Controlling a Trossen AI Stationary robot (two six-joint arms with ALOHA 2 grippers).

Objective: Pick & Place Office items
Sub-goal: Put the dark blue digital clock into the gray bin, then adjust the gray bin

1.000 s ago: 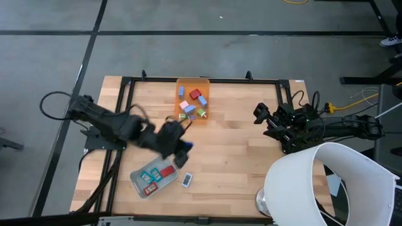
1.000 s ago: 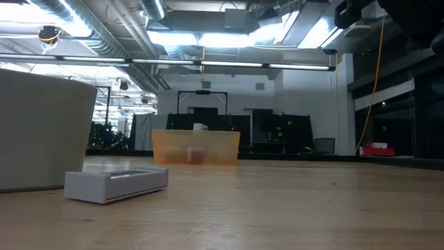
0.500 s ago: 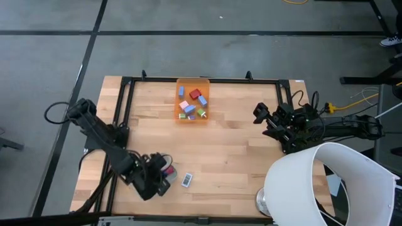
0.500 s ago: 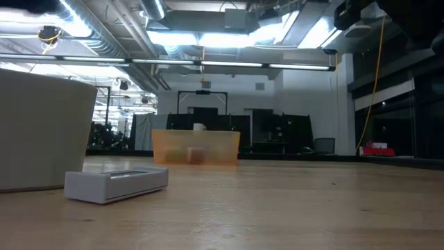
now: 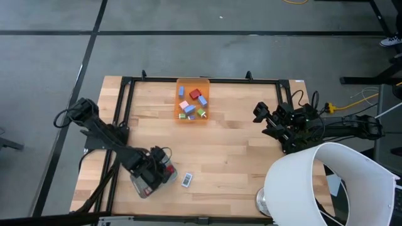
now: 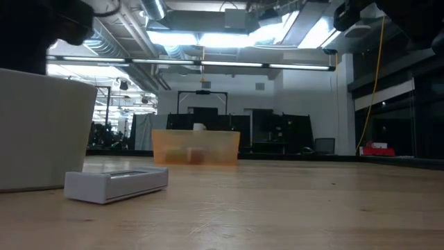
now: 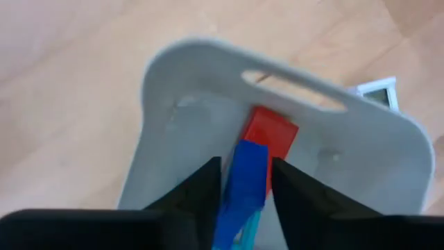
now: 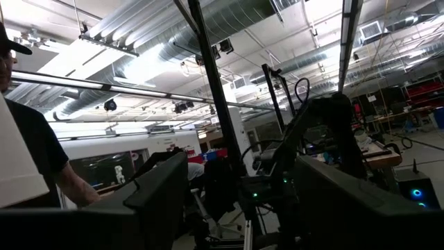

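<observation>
My left gripper (image 5: 158,171) hovers over the pale grey tray (image 5: 139,187), opening around a blue piece (image 7: 244,173). A red piece (image 7: 272,130) lies on the tray's floor just beyond the blue one. One small white and blue piece (image 5: 186,180) lies on the table right of the tray. Several more coloured pieces (image 5: 191,102) sit in the orange bin (image 5: 192,116) near the far edge. My right gripper (image 5: 259,114) waits open above the table's right side, pointing into the room in the right wrist view (image 8: 243,182). My left gripper is letting go of the blue piece between its two fingers (image 7: 198,191), one on each long side (image 7: 236,182). The fingers come from above, pointing down into the tray (image 7: 166,76). The piece is lifted clear over the tray's floor and sticks out past the fingertips toward the red piece.
A large white shade-like object (image 5: 326,185) stands over the table's near right corner and shows in the right wrist view. A black frame (image 5: 201,80) runs around the tabletop. Bare wood lies between bin, tray and right arm.
My left gripper has travelled from the table's middle toward the near left, carrying the blue piece, and now stands over the grey tray. In the low view the arm has come into the upper left. The right arm has kept still.
</observation>
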